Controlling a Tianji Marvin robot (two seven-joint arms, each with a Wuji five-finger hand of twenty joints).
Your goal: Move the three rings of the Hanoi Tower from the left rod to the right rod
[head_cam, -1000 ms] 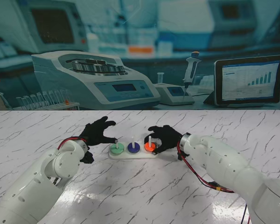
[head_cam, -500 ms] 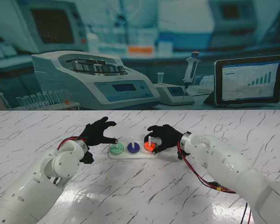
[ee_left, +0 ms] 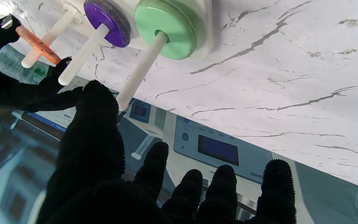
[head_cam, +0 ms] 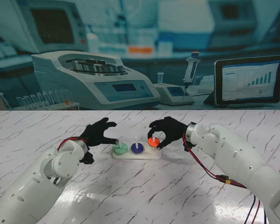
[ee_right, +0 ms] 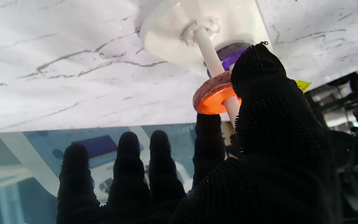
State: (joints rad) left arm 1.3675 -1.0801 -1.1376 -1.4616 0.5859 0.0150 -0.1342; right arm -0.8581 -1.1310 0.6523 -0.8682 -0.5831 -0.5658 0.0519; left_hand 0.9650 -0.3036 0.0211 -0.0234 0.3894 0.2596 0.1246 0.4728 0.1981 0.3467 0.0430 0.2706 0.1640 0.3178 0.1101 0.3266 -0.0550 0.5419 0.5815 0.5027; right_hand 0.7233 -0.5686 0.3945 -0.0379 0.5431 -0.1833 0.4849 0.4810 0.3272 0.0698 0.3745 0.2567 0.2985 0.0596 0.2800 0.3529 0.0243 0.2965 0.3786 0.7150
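On the stand's view my right hand sits at centre frame, pinching the orange ring between thumb and a finger; the ring is threaded on the right rod, raised partway up and clear of the white base; the right wrist view shows it slightly tilted on that rod, with bare rod between it and the base, and the other three fingers spread apart, touching nothing; the purple ring lies flat on the base around the middle rod; the green ring lies flat around the left rod; my left hand is just left of centre in the stand's view, grasping nothing, fingers spread, with one fingertip right at the top of the left rod; I cannot tell whether it touches; in the left wrist view the orange ring appears at the upper left, high on its rod, held edge-on by the black glove.
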